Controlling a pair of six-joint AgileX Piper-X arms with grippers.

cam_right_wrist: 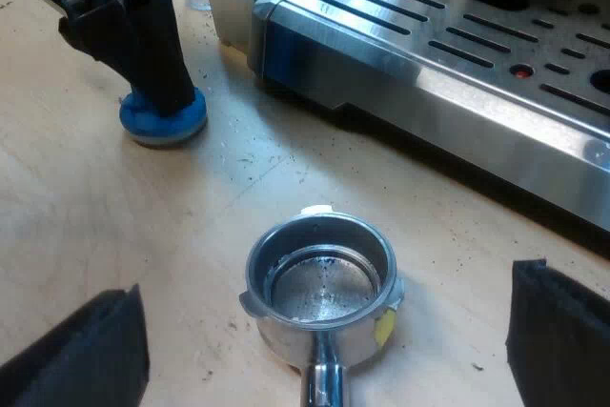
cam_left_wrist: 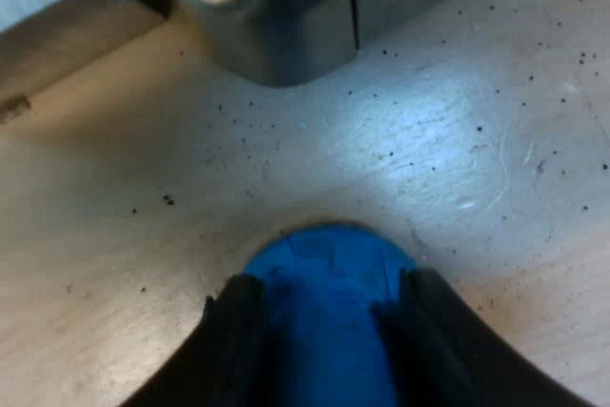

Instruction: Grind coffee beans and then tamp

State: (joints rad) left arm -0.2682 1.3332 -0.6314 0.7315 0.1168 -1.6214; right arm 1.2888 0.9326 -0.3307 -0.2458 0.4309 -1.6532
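My left gripper [cam_left_wrist: 329,283] is clenched around the blue tamper [cam_left_wrist: 329,331], one black finger pressed to each side of it. The tamper stands upright on the desk [cam_left_wrist: 457,140], its base flat on the wood. It is near a corner of the espresso machine [cam_left_wrist: 276,16] but apart from it. Beyond that corner a paler strip may be the desk's edge, though the view is too dim there to be sure.

My right gripper [cam_right_wrist: 329,281] is released, its fingers [cam_right_wrist: 91,350] spread wide. It hangs over the metal holder [cam_right_wrist: 321,302], which lies loose on the desk between them, touching neither finger. The holder's basket faces up and shows bare metal with a few dark specks. Its handle runs toward the right wrist, and a small yellow mark sits on the rim beside it. The holder lies just in front of the machine's slotted drip tray [cam_right_wrist: 457,35], and the tamper is well apart from it, nearer the tray's corner. Dark coffee specks are scattered over the wood between the holder, the tamper and the machine.
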